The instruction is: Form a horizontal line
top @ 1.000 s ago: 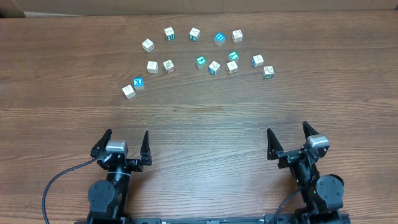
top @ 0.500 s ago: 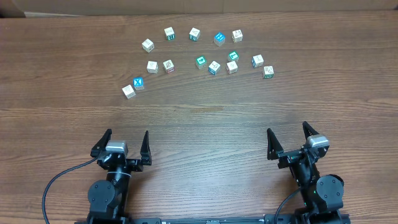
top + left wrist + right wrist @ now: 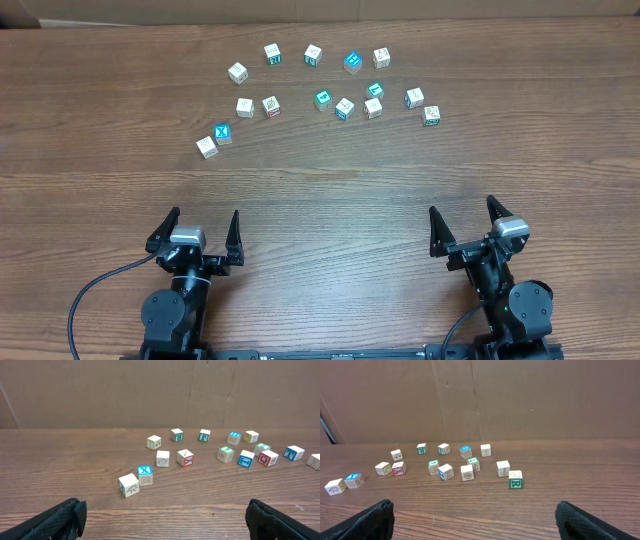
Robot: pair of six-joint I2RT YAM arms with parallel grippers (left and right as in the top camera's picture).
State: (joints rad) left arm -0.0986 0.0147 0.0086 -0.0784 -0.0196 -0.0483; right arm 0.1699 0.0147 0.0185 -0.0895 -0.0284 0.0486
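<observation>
Count first: fifteen small wooden letter cubes [image 3: 322,99] and two tools. The left tool [image 3: 204,222] and right tool [image 3: 461,208] both sit with jaws spread wide, gripping nothing, down at the near edge of the brown wood-grain tabletop [image 3: 320,200]. The cubes are all on the far side, well apart from both tools and roughly centred between them. No row yet tbh. They lie in two loose arcs, five in the back one, and a blue X cube [image 3: 222,133] touches a pale cube [image 3: 206,146] at the left end of the front arc. Faces are mostly pale, a few tops are blue or teal, and some cubes are turned at angles.
</observation>
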